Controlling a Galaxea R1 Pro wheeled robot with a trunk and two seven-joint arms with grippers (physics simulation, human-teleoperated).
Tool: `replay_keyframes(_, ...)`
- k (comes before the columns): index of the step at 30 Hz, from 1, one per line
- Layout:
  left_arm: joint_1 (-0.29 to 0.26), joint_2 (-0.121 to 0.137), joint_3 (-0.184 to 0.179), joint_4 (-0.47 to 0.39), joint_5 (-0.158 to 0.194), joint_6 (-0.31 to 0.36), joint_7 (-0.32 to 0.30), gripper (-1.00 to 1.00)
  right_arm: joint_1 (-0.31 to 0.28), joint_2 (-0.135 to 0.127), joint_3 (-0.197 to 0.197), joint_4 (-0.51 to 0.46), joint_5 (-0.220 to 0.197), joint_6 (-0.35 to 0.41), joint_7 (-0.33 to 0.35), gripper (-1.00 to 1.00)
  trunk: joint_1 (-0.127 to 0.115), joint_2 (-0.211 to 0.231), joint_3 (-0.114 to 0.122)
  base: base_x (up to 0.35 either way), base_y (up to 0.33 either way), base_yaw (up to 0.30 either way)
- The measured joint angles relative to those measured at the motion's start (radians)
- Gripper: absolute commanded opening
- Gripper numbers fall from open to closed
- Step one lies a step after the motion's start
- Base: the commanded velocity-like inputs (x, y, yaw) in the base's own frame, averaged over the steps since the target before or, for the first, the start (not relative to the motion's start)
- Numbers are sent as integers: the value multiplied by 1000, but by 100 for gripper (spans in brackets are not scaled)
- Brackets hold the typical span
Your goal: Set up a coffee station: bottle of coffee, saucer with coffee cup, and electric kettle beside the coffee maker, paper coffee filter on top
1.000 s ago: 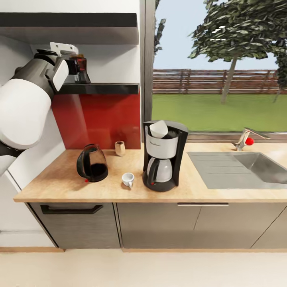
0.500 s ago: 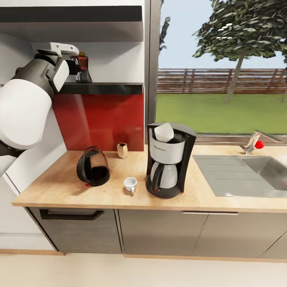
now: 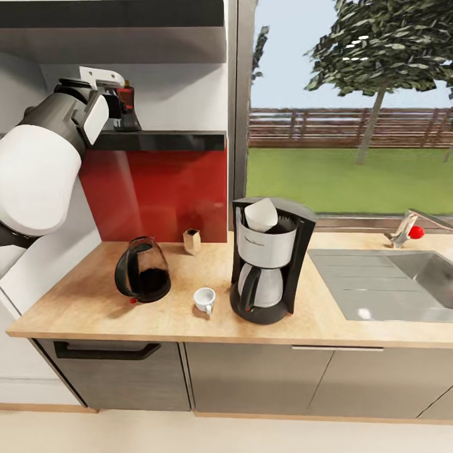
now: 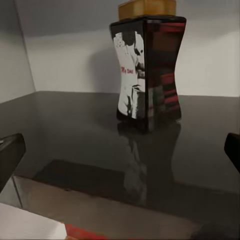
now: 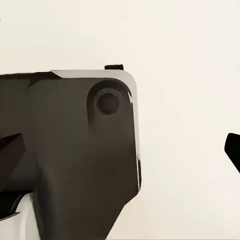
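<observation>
A wooden counter (image 3: 88, 302) ran under a window, with a dark shelf (image 3: 163, 139) above a red backsplash. On the shelf stood the bottle of coffee (image 4: 148, 65), upright, ahead of the left fingers (image 4: 10, 157) and centred between them, well clear of both tips; those fingers were spread wide. On the counter sat the coffee maker (image 3: 269, 258) with a paper coffee filter (image 3: 261, 214) in its top, the coffee cup (image 3: 204, 300) just beside it, and the electric kettle (image 3: 142, 277) farther off. The right fingers (image 5: 232, 147) were also spread wide, holding nothing.
</observation>
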Motion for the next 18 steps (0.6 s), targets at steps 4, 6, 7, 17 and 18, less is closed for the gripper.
replay_keyframes(4, 0, 0, 0, -1, 0, 0, 0, 100, 0, 0, 0, 0, 0, 0, 0, 100, 0, 0, 0, 156, 0, 0)
replay_keyframes(6, 0, 0, 0, -8, -1, 0, -1, 100, 0, 0, 0, 0, 0, 0, 0, 100, 0, 0, 0, 41, 0, 0)
replay_keyframes(7, 0, 0, 1, -15, 0, 0, -1, 100, 0, 0, 0, 0, 0, 0, 0, 100, 0, 0, 0, 16, 0, 0)
replay_keyframes(17, 0, 1, 0, -33, -1, 2, -2, 100, 0, 0, 0, 0, 0, 0, 0, 100, 0, 0, 0, 31, 0, 0)
replay_keyframes(18, 0, 1, 0, -33, -1, 2, -2, 100, 0, 0, 0, 0, 0, 0, 0, 100, 0, 0, 0, 169, 0, 0)
